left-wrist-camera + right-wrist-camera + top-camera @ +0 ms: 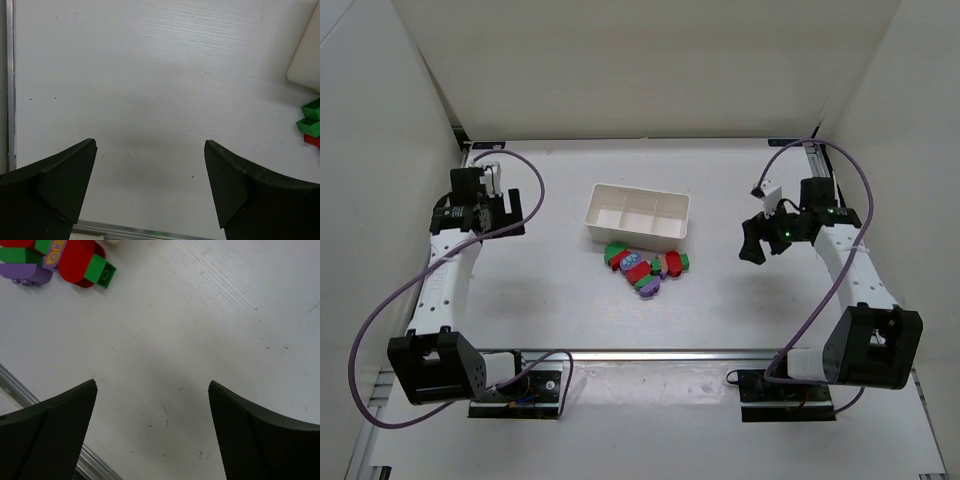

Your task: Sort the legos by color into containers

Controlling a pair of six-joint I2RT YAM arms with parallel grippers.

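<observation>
The white worktop (550, 300) carried everything, with the two arms standing out to either side of it and the task's things between them near the middle. The left gripper (150, 144) hung over bare worktop with its jaws spread wide and nothing between them. The right gripper (152, 384) was likewise wide open and empty.

The white tray (632, 232) lay toward the far side of the middle. Its three compartments (642, 211) sat side by side, and all three looked empty from above.

The legos (647, 268) lay in one tight cluster just beside the tray's near wall, none yet sorted. The cluster ran roughly left to right, across the line between the two arms.

From the right gripper the cluster lay to the left and slightly nearer the bases. Its nearest end was a red brick (75, 260) with a green brick (102, 272) against it. From the left gripper only green bricks (312, 117) and a sliver of red showed, at the far right edge of its wrist view.

The right arm looked the nearer of the two, so the first pick probably suited it, reaching left for that red and green end. A purple brick (647, 284) sat at the cluster's near edge.
</observation>
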